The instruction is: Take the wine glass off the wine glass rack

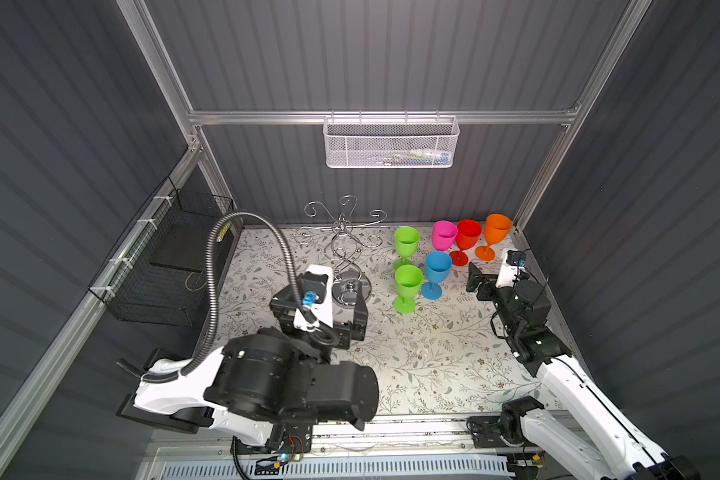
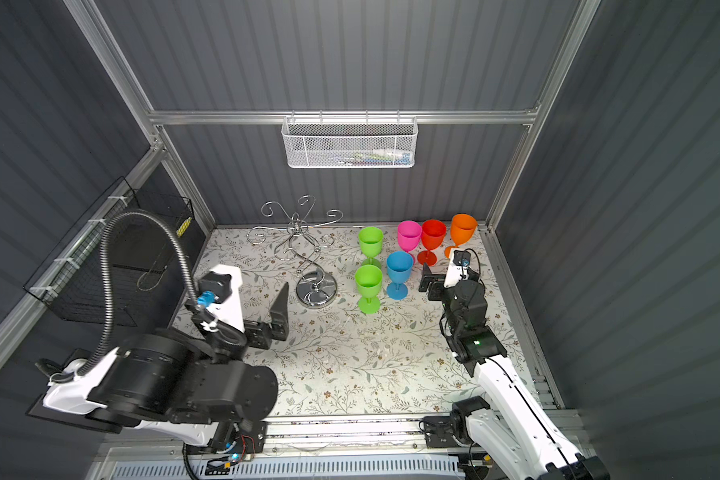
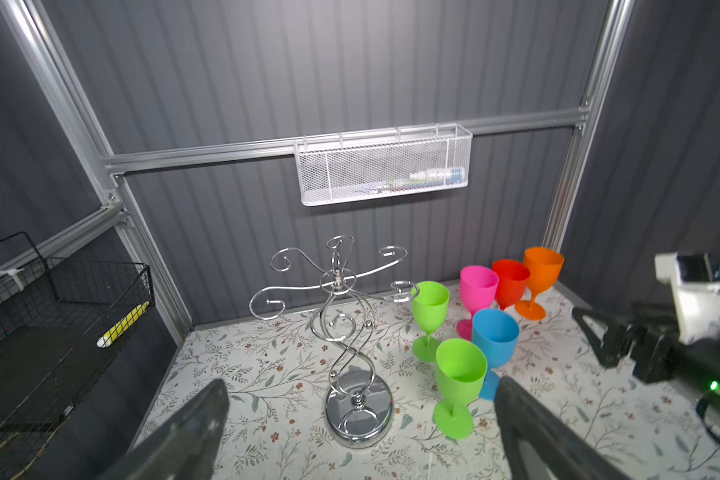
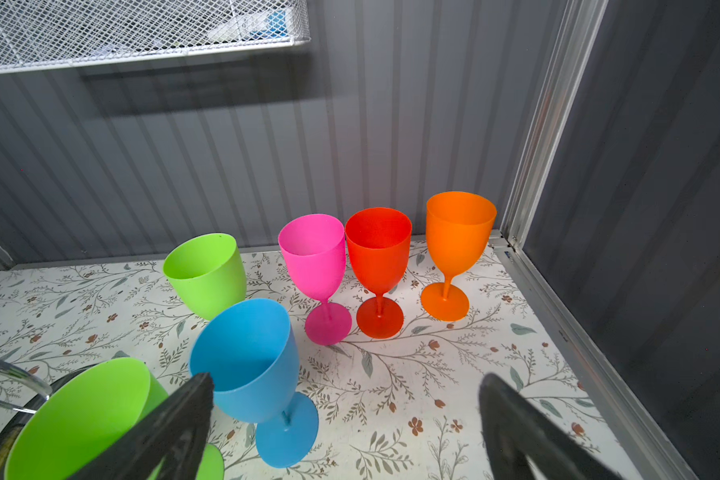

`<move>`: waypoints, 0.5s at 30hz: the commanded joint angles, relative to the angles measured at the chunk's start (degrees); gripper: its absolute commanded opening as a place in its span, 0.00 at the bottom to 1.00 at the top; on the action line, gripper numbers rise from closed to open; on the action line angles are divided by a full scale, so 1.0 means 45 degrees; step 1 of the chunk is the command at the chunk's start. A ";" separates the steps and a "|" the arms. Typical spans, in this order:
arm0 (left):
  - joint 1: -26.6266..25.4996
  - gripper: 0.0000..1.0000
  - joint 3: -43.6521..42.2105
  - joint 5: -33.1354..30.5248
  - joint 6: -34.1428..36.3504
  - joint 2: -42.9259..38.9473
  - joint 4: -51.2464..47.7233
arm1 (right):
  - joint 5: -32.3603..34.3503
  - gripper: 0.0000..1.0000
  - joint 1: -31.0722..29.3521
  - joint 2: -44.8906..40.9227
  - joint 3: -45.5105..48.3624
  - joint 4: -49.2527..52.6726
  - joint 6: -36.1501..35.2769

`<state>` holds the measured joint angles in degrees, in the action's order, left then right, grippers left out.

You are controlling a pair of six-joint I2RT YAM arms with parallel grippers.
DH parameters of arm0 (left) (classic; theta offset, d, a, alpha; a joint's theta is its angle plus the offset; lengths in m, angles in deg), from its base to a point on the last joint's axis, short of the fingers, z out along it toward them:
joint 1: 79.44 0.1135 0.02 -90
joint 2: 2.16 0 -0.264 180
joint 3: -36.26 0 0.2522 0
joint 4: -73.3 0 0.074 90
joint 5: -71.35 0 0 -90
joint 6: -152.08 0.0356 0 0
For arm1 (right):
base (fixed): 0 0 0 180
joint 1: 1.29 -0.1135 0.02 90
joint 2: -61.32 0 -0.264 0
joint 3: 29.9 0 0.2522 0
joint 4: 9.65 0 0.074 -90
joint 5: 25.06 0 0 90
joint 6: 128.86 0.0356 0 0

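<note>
Wine glass rack (image 2: 316,289): stands upright on its round mirror base on the floral table (image 1: 412,353), toward the rear and left of centre.

Wine glasses: six plastic glasses stand upright on the table to the right of the rack, none touching it.
- Rear row, left to right in both top views: far green glass (image 1: 407,243), pink glass (image 1: 444,235), red glass (image 1: 468,235), orange glass (image 1: 497,228).
- Front row: near green glass (image 1: 408,282) and blue glass (image 1: 437,268).
- All bowls face up. The right wrist view shows bare interiors.

White mesh basket (image 1: 391,143): hooked on the horizontal aluminium rail (image 1: 246,117) of the rear wall, above the table. Small items lie at its right end, one pale and bottle-shaped with a blue part. They cannot be identified further through the mesh.

Black wire basket (image 1: 163,266): tied to the left wall frame. It holds a dark flat slab (image 1: 179,247) and a yellow-and-white stick-shaped item (image 3: 123,322).

Left gripper (image 3: 362,384): jaws spread wide, gripping nothing. It is held high above the table.

Right gripper (image 4: 346,380): jaws spread wide, gripping nothing. It points at the glass group, with the blue glass near one finger. Contact cannot be determined.
</note>
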<state>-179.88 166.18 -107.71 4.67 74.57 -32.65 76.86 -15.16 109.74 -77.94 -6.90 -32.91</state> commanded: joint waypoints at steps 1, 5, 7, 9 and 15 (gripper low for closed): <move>-0.0096 1.00 0.2464 -0.2733 0.0705 0.0827 -0.0845 | -0.0359 0.99 0.0069 0.0034 -0.0508 0.0321 -0.0029; -0.0137 1.00 0.5551 -0.2672 0.1875 0.1653 0.0488 | -0.0633 0.99 0.0113 0.0163 -0.0794 0.0570 -0.0053; -0.0119 1.00 0.5580 -0.2502 0.3584 0.1519 0.2798 | -0.0753 0.99 0.0137 0.0174 -0.0800 0.0590 -0.0015; -0.0039 1.00 0.4811 -0.1840 0.5192 0.0946 0.5738 | -0.0900 0.99 0.0185 0.0206 -0.0827 0.0571 0.0078; 0.1833 1.00 -0.0839 0.3941 1.4056 -0.1437 1.9371 | -0.1310 0.99 0.0380 0.0279 -0.0996 0.0590 0.0242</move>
<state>-171.69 159.14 -97.06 48.12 66.68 26.56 72.51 -13.94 111.21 -80.94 -4.28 -32.56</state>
